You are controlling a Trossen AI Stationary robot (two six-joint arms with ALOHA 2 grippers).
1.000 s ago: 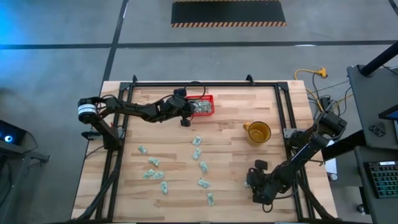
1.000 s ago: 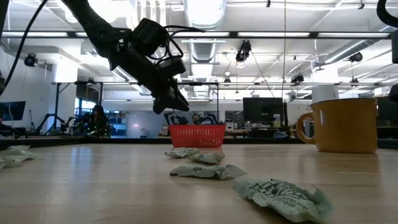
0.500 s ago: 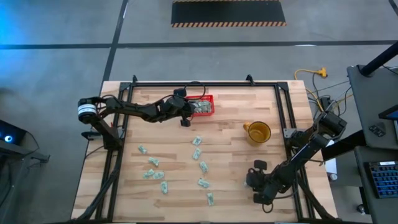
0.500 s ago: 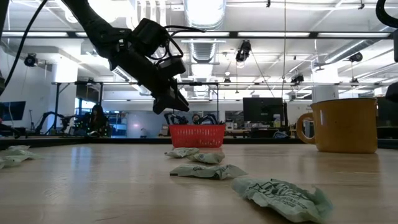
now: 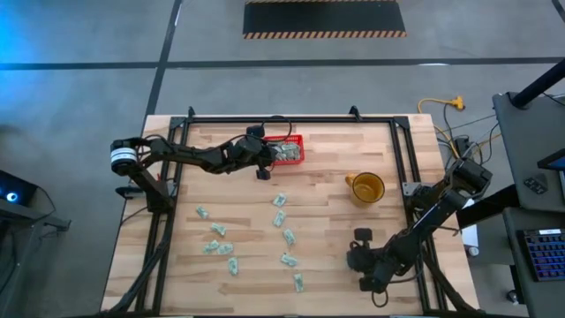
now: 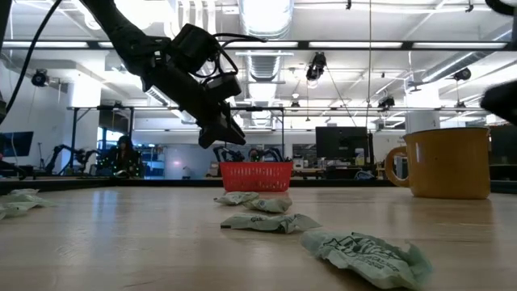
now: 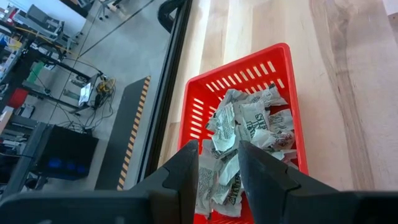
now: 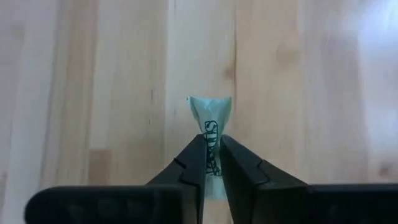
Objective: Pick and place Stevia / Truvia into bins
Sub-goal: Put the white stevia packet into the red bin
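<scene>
One pale green paper sachet [image 8: 210, 127], pinched end-on in right claw [image 8: 211, 149]: light, crumple-prone, slippery. Left claw [image 7: 217, 158], narrowly parted, above red latticed plastic basket [image 7: 283, 81].

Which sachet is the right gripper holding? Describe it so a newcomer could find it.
On the wooden table, go to the corner nearest the right arm, below the yellow mug. The right gripper pinches a pale green Stevia sachet there, apart from those lying loose mid-table.
</scene>
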